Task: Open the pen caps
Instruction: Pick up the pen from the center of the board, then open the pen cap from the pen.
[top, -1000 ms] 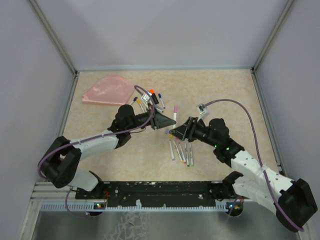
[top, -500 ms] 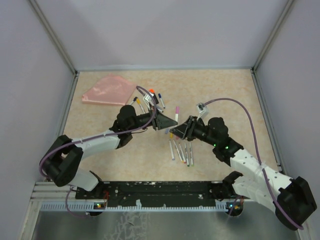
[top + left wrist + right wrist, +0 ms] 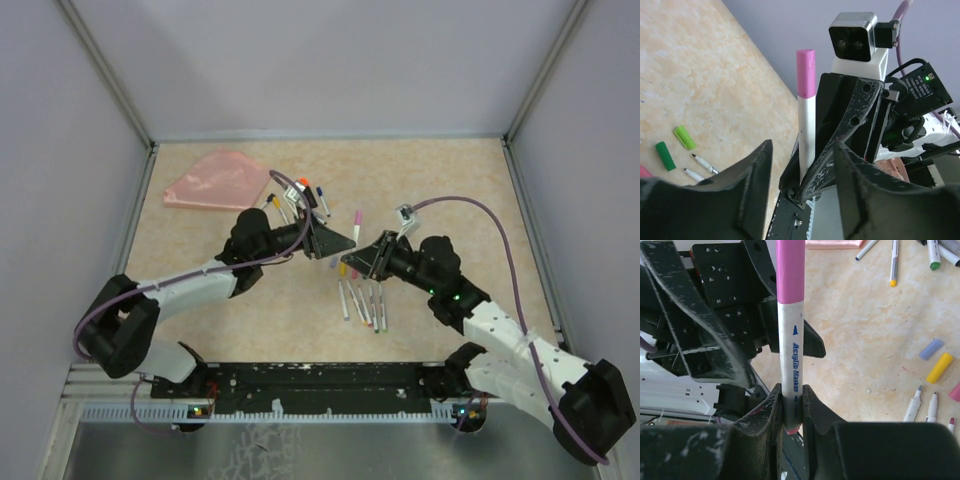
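A second ago the left fingers were shut on the pen and the right fingers were wide. Now they have swapped jobs. The left fingers have let go and stand open, one on each side of the pen, not touching it. The right fingers have closed and now squeeze the white pen near its bottom end. The pen has moved a tiny bit to the right.

The pink cap is still on the pen. It sits at the end far from the right fingers, up in the air between the two arms. From above, the pen's long line runs from the near side of the desk toward the far wall, and the cap is the far end.

Other caps lie loose on the desk: a light green cap, a dark green cap and a yellow cap. Open pens lie in a row near the right arm.
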`<control>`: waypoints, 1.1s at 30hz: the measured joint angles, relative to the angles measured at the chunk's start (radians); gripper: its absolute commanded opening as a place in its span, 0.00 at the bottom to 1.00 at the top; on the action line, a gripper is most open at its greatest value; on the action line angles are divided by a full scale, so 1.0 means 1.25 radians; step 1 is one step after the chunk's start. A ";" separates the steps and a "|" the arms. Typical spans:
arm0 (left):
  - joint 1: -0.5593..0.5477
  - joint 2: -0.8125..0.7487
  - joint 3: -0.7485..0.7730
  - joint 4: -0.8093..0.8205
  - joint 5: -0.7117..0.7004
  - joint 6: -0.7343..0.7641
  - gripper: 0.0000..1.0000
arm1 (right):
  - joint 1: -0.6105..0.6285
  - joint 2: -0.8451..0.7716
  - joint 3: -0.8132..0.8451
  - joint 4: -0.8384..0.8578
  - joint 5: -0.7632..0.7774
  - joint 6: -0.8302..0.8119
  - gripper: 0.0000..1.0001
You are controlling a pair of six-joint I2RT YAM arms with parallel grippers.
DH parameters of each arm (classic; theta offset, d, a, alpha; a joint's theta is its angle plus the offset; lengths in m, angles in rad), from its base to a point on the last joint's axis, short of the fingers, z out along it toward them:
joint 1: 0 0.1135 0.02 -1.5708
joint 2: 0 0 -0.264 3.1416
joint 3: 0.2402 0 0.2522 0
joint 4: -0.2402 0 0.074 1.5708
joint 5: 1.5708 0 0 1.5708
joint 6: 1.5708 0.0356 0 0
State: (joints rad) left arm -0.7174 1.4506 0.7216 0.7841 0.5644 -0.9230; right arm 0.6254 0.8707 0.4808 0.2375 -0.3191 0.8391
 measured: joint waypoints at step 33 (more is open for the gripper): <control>0.134 -0.055 0.124 -0.183 0.209 0.052 0.57 | 0.000 0.060 0.087 -0.103 -0.255 -0.146 0.00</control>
State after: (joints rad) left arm -0.5499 1.3815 0.8764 0.5549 0.8253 -0.8585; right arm 0.6254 0.9455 0.5900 0.1081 -0.6380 0.6563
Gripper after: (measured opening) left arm 0.683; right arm 0.161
